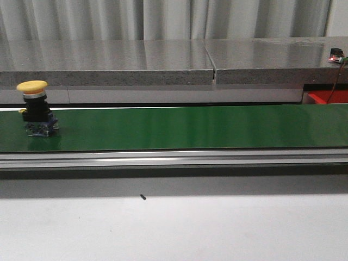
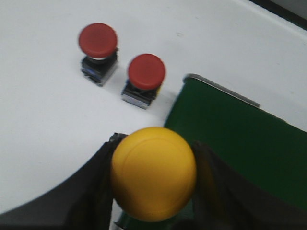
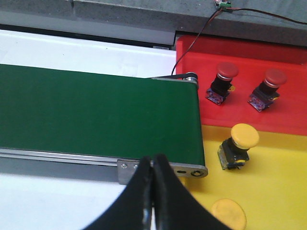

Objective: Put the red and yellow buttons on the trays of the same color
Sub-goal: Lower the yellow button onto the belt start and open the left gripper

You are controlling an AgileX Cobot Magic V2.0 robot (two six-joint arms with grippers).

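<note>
— Where is there open room?
— The green belt (image 1: 190, 128) lies bare right of the yellow button (image 1: 35, 109) standing at its left end.
— And the trays?
— Two red buttons (image 3: 221, 82) crowd the red tray (image 3: 288, 112); the yellow tray (image 3: 278, 191) has open floor.

A yellow mushroom-head button (image 1: 36, 108) stands upright on its black body at the left end of the green belt (image 1: 179, 128). Beside that end, two red buttons (image 2: 98, 52) (image 2: 144, 80) stand upright on the white counter (image 2: 43, 110), near each other. At the belt's other end, two red-capped buttons (image 3: 222, 82) (image 3: 266, 87) lean on the red tray (image 3: 288, 115), and another yellow button (image 3: 237, 145) stands tilted on the yellow tray (image 3: 273, 187), near a loose yellow cap (image 3: 229, 213).
</note>
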